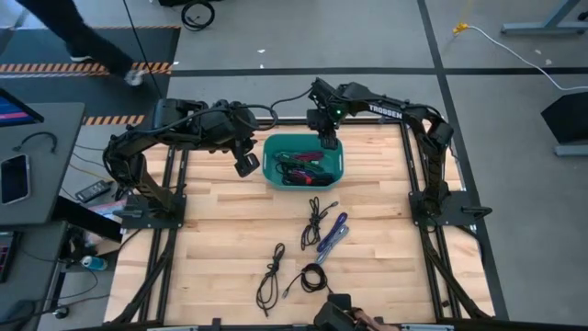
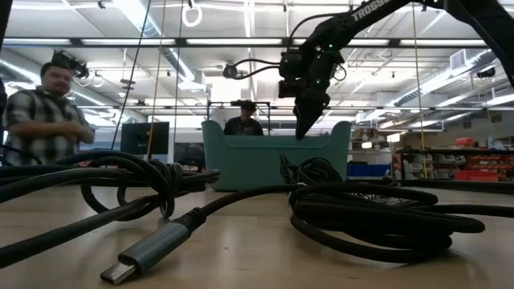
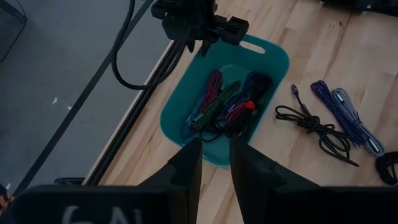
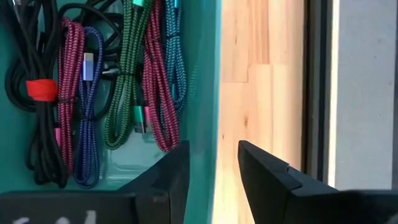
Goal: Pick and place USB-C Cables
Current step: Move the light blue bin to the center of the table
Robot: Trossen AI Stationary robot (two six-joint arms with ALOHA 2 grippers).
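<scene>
Most cables lie bundled in the teal bin at the surface's far middle: magenta, blue, green and a black one with a red tie. Five more lie loose on the wood nearer the front: a black one, a blue one, a grey one, a black one and a coiled black one.

The right pincer hangs point-down over the bin's far right rim, fingers parted and empty. The left pincer hovers just beside the bin's left wall, fingers slightly apart, holding nothing.

A person stands beyond the surface. Bare wood lies open either side of the loose cables.
</scene>
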